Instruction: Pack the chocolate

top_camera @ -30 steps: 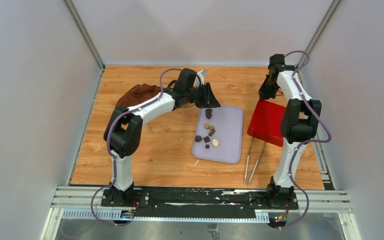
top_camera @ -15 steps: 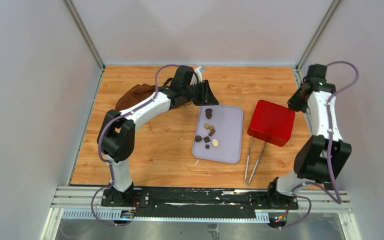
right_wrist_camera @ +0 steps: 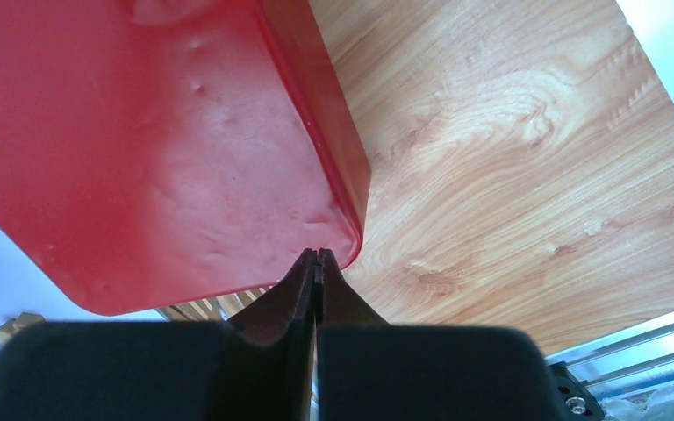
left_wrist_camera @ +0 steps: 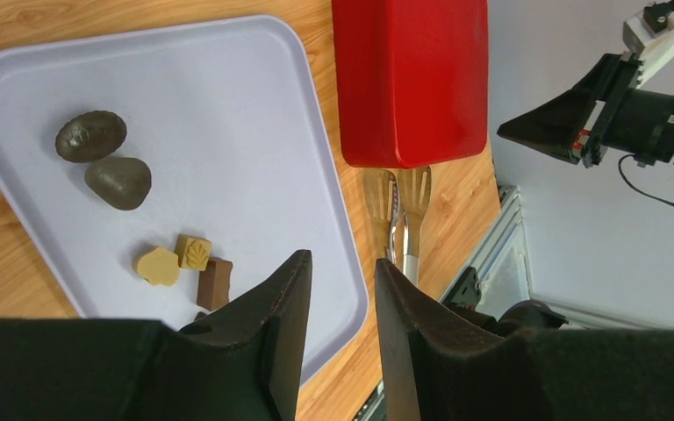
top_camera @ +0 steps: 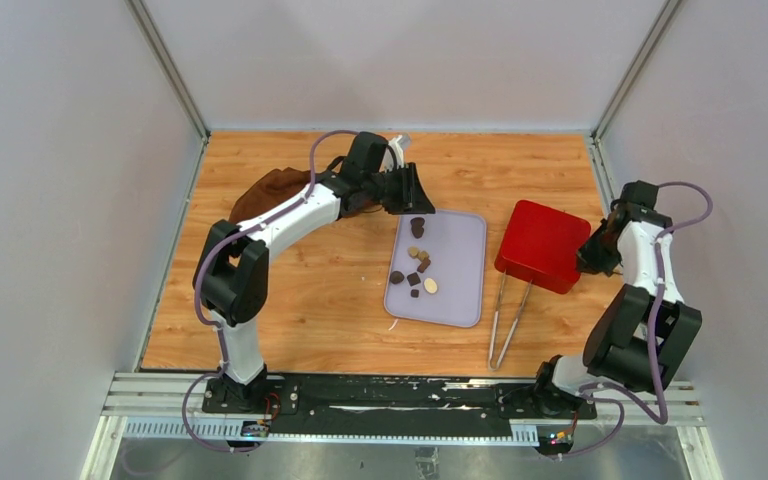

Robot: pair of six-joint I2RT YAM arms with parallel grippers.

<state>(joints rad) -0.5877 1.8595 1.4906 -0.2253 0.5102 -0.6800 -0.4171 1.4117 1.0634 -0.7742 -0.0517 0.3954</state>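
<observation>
Several small chocolate pieces, dark brown, tan and cream, lie on the left half of the lavender tray. In the left wrist view two dark round pieces and tan and brown squares show on the tray. My left gripper hovers over the tray's far left corner, open and empty. My right gripper is shut with nothing between its fingers. Its tips are at the right corner of the red box.
The red box stands right of the tray, with metal tongs lying in front of it. A brown cloth lies at the back left under the left arm. Walls close in the table's back and sides.
My right arm has swung from the back of the table out to the right and down to the red box's right edge. My left arm has barely moved.
</observation>
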